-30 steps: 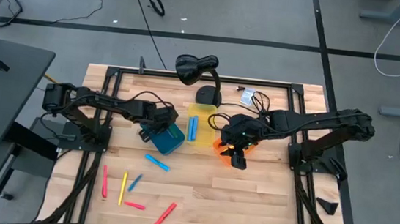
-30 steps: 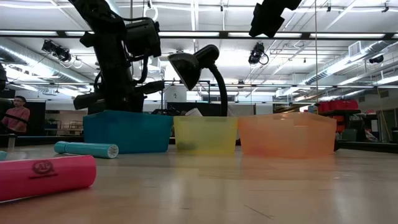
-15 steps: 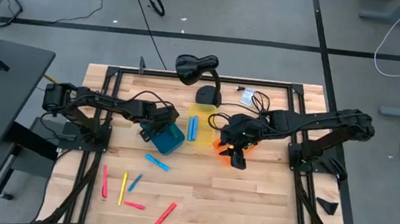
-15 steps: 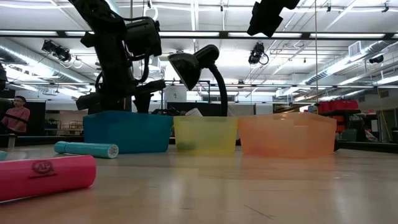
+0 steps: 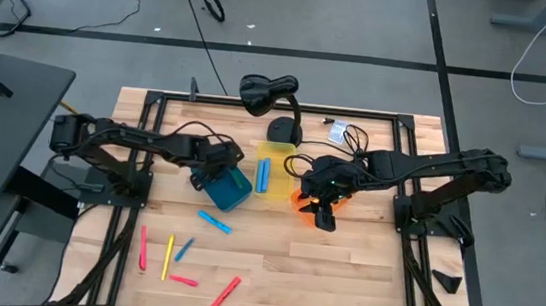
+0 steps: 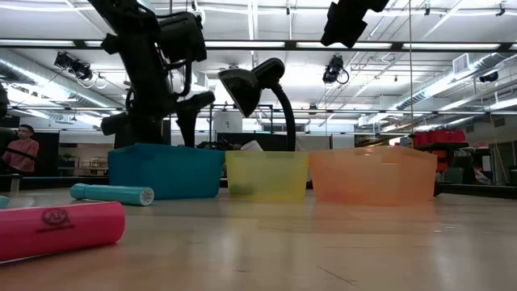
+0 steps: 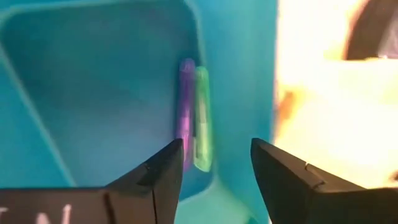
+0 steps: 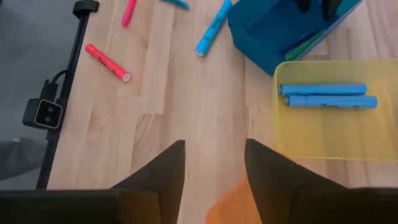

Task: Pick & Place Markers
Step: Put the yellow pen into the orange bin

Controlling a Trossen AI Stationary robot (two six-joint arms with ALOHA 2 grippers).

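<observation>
My left gripper [image 7: 214, 165] stands open above the blue bin [image 5: 229, 191], with nothing between its fingers. On the bin's floor, along one wall, lie a purple marker [image 7: 185, 115] and a green marker [image 7: 202, 121] side by side. My right gripper [image 8: 214, 168] waits open and empty over the near edge of the orange bin [image 5: 307, 198]. Two blue markers [image 8: 326, 95] lie in the yellow bin [image 5: 273, 168]. A blue marker [image 5: 214, 222] lies on the table just in front of the blue bin. Several red, yellow and blue markers [image 5: 169, 257] lie loose near the front left.
The three bins stand in a row at mid-table. A black desk lamp [image 5: 268, 97] stands behind the yellow bin, its head leaning left. Black frame rails [image 5: 145, 121] run along the table's sides. Bare wood lies in front of the bins, right of the loose markers.
My left gripper has opened above the blue bin; its fingers were nearly together a second ago and now stand apart. The right arm has kept still.
</observation>
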